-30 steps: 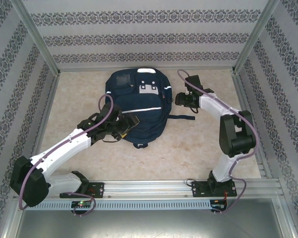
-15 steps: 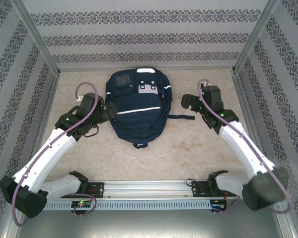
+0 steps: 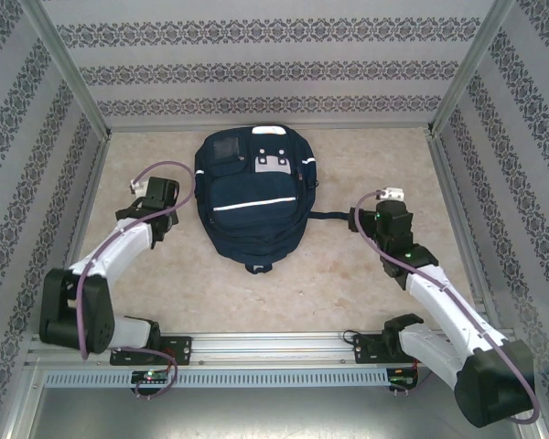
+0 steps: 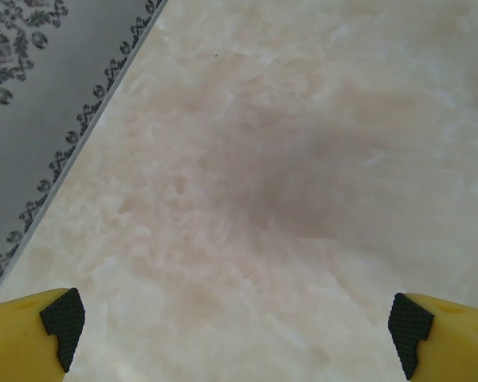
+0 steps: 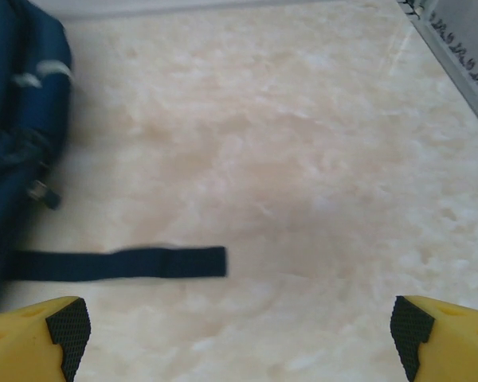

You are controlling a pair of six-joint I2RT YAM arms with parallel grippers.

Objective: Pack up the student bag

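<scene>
Two arms are flanking the scene, but the biggest thing I am looking at is the pale marbled worktop (image 3: 348,283). The student bag (image 3: 254,201) is lying flat on it, front pockets up, towards the far middle. The left fingers (image 3: 154,194) are hovering near the bag's left flank, not touching it, spread wide and carrying nothing; their wrist camera is looking down at bare worktop between the two yellow tips. The right fingers (image 3: 387,208) are sitting further off on the bag's right side, likewise released and gripping nothing. From their wrist camera the bag's blue side is showing at the left edge, well apart from the tips. Between those fingers and the bag a dark strap (image 5: 119,263) is trailing flat across the worktop, its free end pointing their way. To my eye the bag is looking closed and both arms are sitting clear of it, so I am judging the packing as close to finished. Doing this step well is going to mean keeping both pairs of fingers wide, holding them off the surface, and steering the right pair around that loose strap, since catching it would be dragging the bag out of place.
</scene>
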